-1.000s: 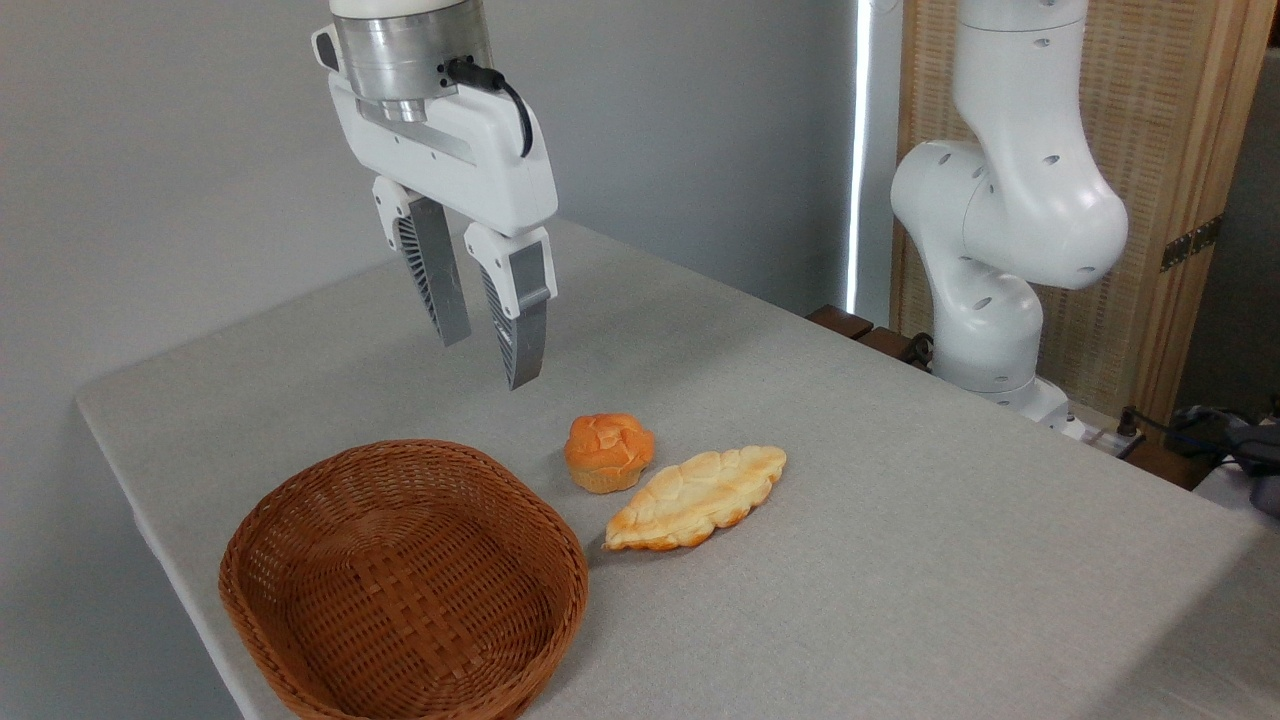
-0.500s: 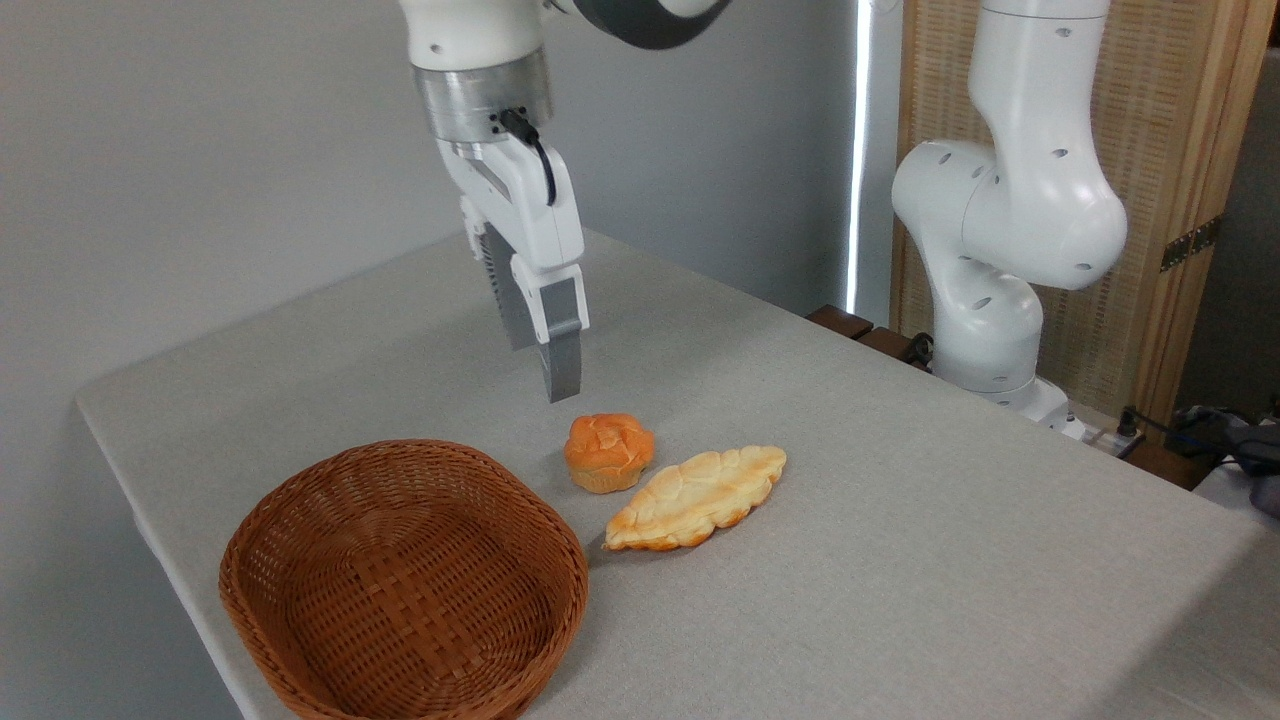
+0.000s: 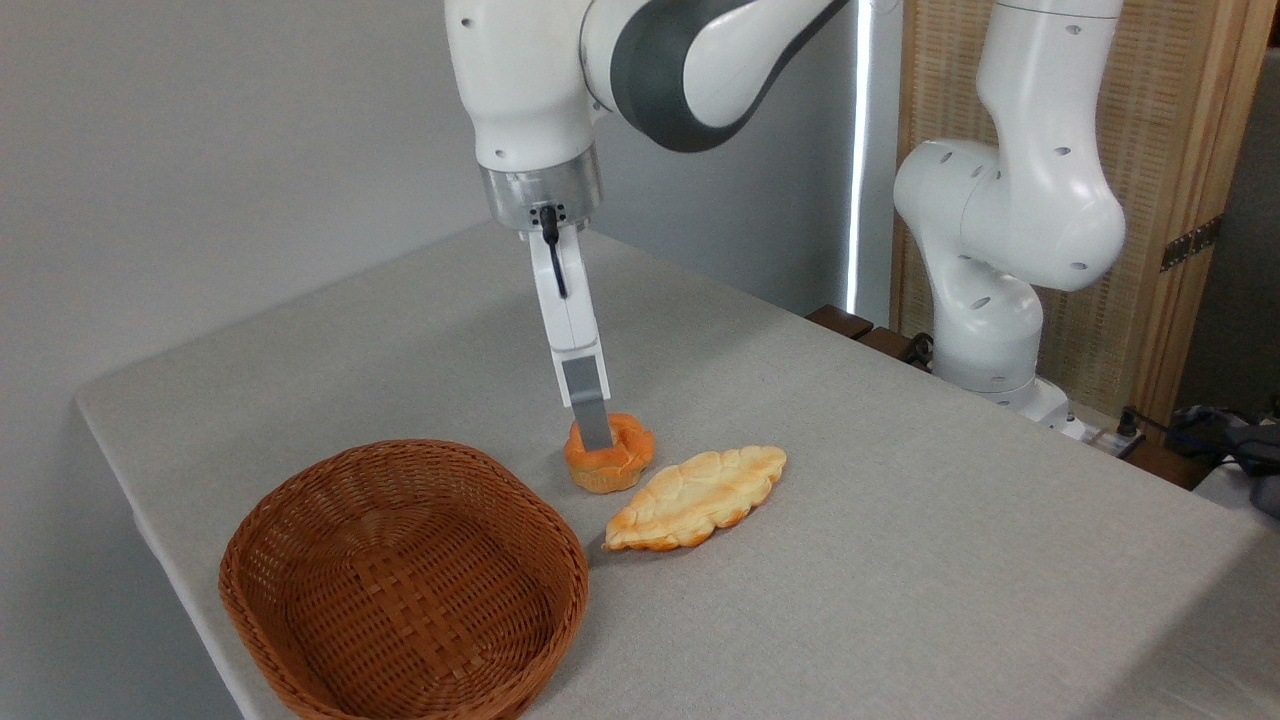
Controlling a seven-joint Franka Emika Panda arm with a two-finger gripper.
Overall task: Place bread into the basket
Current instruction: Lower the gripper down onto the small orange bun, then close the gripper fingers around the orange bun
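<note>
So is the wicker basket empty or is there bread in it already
Empty. The basket shows only bare weave inside; the bun and the flat bread both lie on the table beside it.

Robot test setup in lab-like room — white arm [image 3: 1010, 210] bolted at edge of grey cloth-covered counter [image 3: 900, 520], cables [image 3: 1180, 425] trailing at right. Bare grey wall [image 3: 200, 150], woven screen [image 3: 1170, 120] in wooden frame behind arm. Props only — wicker basket [image 3: 400, 585], two breads.
</note>
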